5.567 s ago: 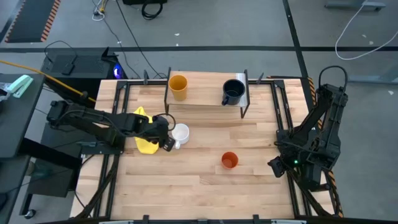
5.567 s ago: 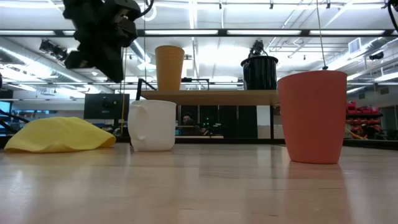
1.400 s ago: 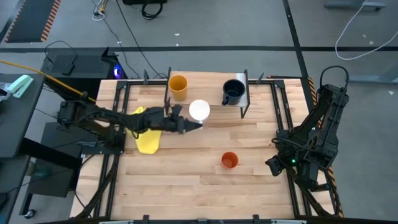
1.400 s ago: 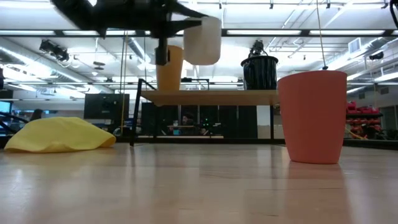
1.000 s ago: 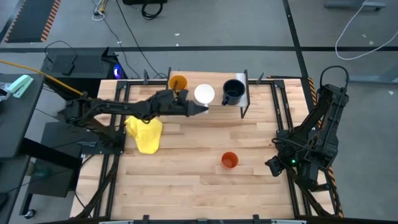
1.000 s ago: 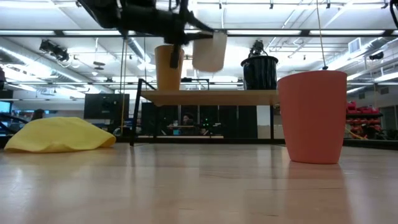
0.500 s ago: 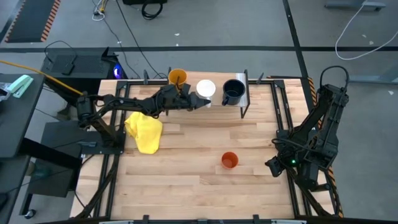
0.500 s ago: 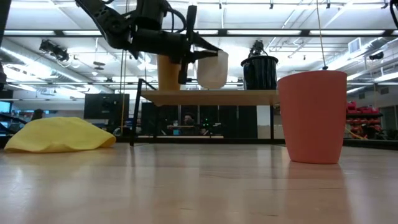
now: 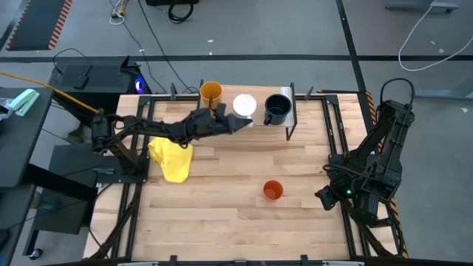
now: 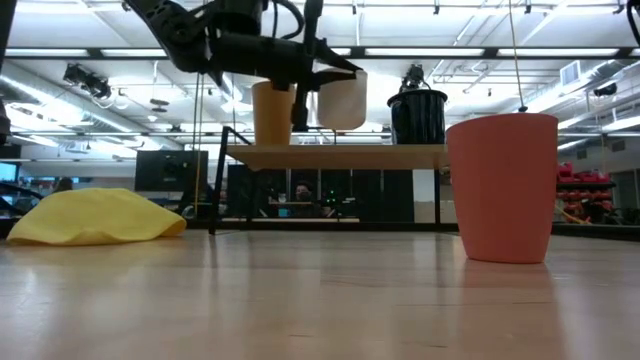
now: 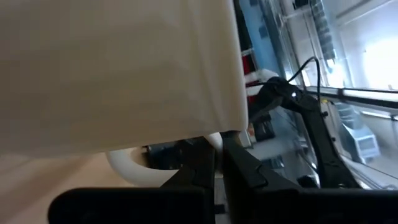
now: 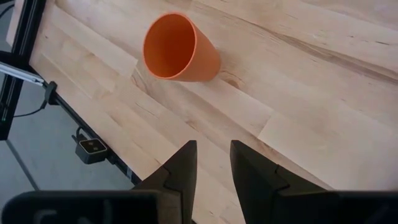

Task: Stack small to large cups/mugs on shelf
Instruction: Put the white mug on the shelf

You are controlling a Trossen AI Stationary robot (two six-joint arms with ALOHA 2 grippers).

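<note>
My left gripper [image 9: 235, 120] reaches over the shelf [image 9: 228, 97] and is shut on the white mug [image 9: 244, 106]. The mug hangs upright just above the plank [image 10: 380, 155], between the yellow-orange cup [image 9: 211, 91] and the dark mug [image 9: 277, 108], which both stand on the shelf. The orange-red cup [image 9: 273, 190] stands on its base on the tabletop. My right gripper [image 9: 325, 196] waits open at the table's right edge, with the orange-red cup [image 12: 177, 50] ahead of it. My left gripper holds the white mug by its handle [image 11: 211, 142], pinched between the two fingers [image 11: 249, 171]. The fingers come in nearly level from the table's left side. The mug [image 10: 343, 100] is upright and lifted clear, a small gap above the shelf top.
A crumpled yellow cloth [image 9: 171, 159] lies on the left part of the slatted tabletop, below my left arm. The shelf's black legs [image 9: 288, 131] stand at the far middle. Bare wood lies around the orange-red cup [image 10: 503, 185].
My left gripper carried the white mug toward the far edge and over the shelf, into the gap between the yellow-orange cup and the dark mug. The mug came down toward the plank, then rose slightly. It stayed upright and the gripper stayed shut on it.
</note>
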